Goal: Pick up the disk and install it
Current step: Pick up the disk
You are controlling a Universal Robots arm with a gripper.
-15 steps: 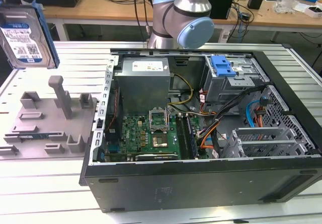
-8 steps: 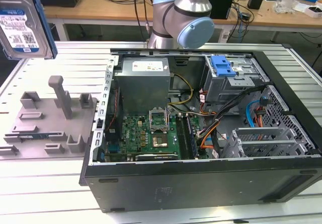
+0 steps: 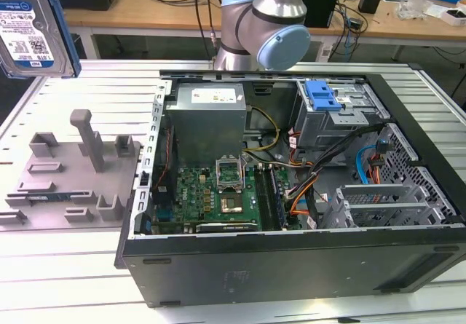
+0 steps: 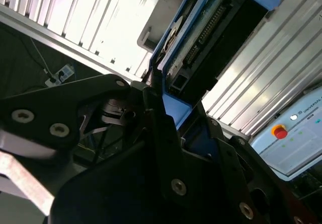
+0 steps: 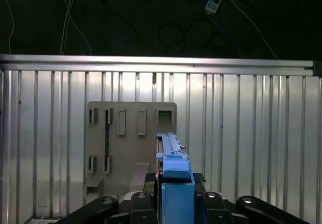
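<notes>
The disk (image 3: pixel 33 25), a silver hard drive with a white-and-blue label in a blue carrier frame, hangs upright in the air at the exterior view's far upper left, above the ribbed metal table. In the first wrist view I see the disk (image 5: pixel 170 146) edge-on, and my gripper (image 5: pixel 173 183) is shut on its blue frame. The second wrist view shows the disk (image 4: pixel 211 27) from its connector end, clamped between my gripper's (image 4: pixel 171 118) black fingers.
A grey fixture (image 3: pixel 73 171) with upright posts lies on the table below the disk and appears in the first wrist view as the fixture (image 5: pixel 131 143). The open computer case (image 3: pixel 291 258) sits to the exterior view's right, with a blue latch (image 3: pixel 322 95) on its drive cage. The arm's joint (image 3: pixel 266 25) stands behind the case.
</notes>
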